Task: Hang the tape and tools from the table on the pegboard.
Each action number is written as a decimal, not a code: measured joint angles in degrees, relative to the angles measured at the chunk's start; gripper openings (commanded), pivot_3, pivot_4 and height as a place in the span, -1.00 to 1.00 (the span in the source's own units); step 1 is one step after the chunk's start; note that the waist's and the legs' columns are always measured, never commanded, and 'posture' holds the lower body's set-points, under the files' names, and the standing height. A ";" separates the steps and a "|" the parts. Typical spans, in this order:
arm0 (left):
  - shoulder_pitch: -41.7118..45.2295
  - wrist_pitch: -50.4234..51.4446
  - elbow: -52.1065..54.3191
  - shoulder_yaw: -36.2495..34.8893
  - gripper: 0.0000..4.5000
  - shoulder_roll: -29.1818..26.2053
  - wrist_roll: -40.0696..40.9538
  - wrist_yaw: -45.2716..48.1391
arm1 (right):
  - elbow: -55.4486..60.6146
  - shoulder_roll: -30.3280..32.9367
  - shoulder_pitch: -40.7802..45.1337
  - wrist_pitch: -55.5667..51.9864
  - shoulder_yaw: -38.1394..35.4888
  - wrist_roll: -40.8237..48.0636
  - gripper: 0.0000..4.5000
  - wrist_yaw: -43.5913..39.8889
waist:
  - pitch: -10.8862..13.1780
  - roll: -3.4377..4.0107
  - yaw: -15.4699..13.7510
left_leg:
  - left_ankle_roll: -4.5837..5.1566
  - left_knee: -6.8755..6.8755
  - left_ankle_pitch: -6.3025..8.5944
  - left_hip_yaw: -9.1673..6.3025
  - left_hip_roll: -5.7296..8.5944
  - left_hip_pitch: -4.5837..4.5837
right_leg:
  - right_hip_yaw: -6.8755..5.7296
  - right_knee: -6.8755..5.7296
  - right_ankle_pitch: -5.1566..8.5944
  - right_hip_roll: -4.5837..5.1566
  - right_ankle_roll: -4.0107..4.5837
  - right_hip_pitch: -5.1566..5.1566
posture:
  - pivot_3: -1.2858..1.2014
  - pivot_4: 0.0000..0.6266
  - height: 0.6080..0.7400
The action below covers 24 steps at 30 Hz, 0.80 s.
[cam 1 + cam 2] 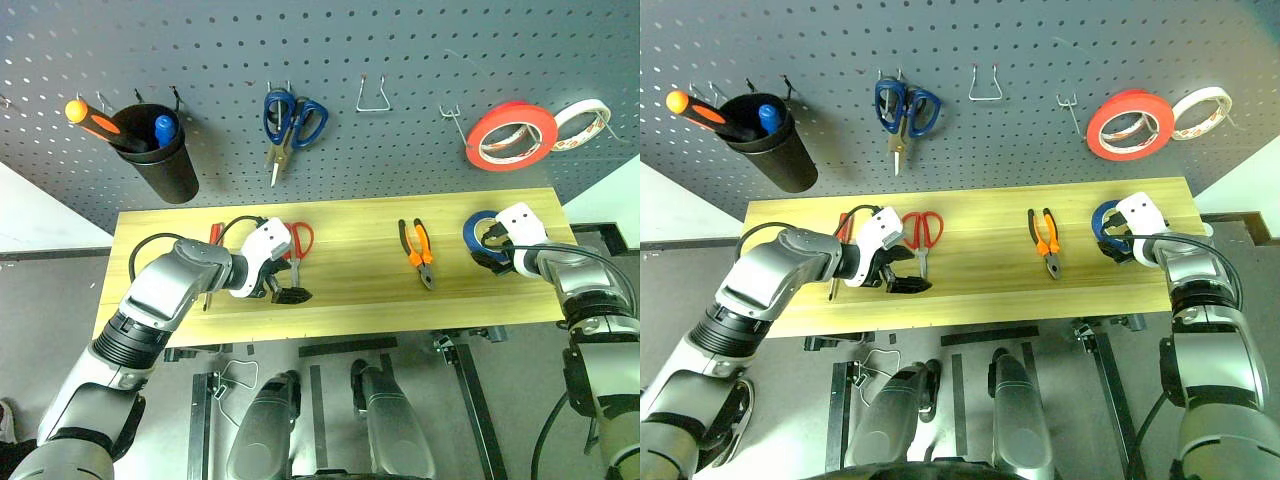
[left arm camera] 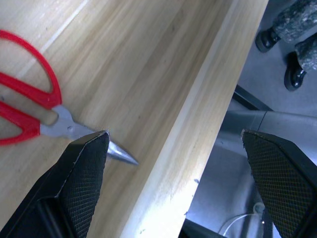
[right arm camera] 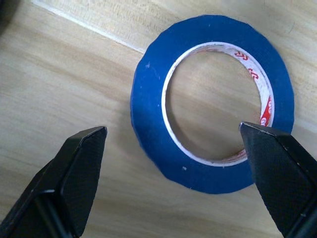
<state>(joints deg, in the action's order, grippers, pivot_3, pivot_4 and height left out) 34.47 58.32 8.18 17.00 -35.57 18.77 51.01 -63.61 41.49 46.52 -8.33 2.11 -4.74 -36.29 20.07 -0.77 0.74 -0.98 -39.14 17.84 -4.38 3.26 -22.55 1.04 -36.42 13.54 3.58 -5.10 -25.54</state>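
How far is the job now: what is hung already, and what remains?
None of the three is hung yet. The blue tape, red scissors and pliers lie on the table. The right claw is open over the tape, the left claw open by the scissors. All remain.

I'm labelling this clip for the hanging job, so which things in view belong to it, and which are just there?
Part of the job:
- blue tape roll, under the open right gripper
- red-handled scissors, by the open left gripper
- pliers
- table
- pegboard

Just there, already hung:
- blue-handled scissors
- red-orange roll
- white roll
- black cup
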 measured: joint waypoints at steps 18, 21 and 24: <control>-3.00 7.03 8.66 -2.84 0.98 -2.10 4.66 -2.91 | -9.15 -0.30 5.30 3.42 1.05 -4.07 1.00 -0.73 | 2.14 -0.36 -0.11 | -0.02 0.01 -0.01 -0.01 0.00 0.03 | 0.01 -0.02 0.00 0.00 0.00 0.04 | 0.14 0.47 1.00; -3.30 8.91 10.64 -3.33 0.98 -2.71 5.79 -3.66 | -9.30 -0.34 5.49 3.64 0.94 -4.10 1.00 -1.24 | 2.68 -0.63 -0.11 | -0.02 0.01 -0.01 -0.02 -0.01 0.05 | 0.01 -0.03 0.00 0.00 0.00 0.05 | 0.15 0.51 1.00; -3.84 10.82 12.86 -4.67 0.98 -3.26 7.04 -4.48 | -9.54 -0.45 5.75 3.73 0.94 -4.19 1.00 -1.80 | 2.93 -0.84 -0.11 | -0.03 0.01 -0.01 -0.02 -0.01 0.05 | 0.00 -0.02 0.00 0.00 0.00 0.05 | 0.16 0.54 1.00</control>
<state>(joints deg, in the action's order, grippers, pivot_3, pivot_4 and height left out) 30.63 69.13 21.03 12.33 -38.83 25.81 46.53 -73.15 41.04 52.27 -4.60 3.04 -8.94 -38.09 23.00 -1.61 0.62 -1.01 -39.13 17.83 -4.41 3.25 -22.51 1.04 -36.44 13.53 3.58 -5.10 -25.48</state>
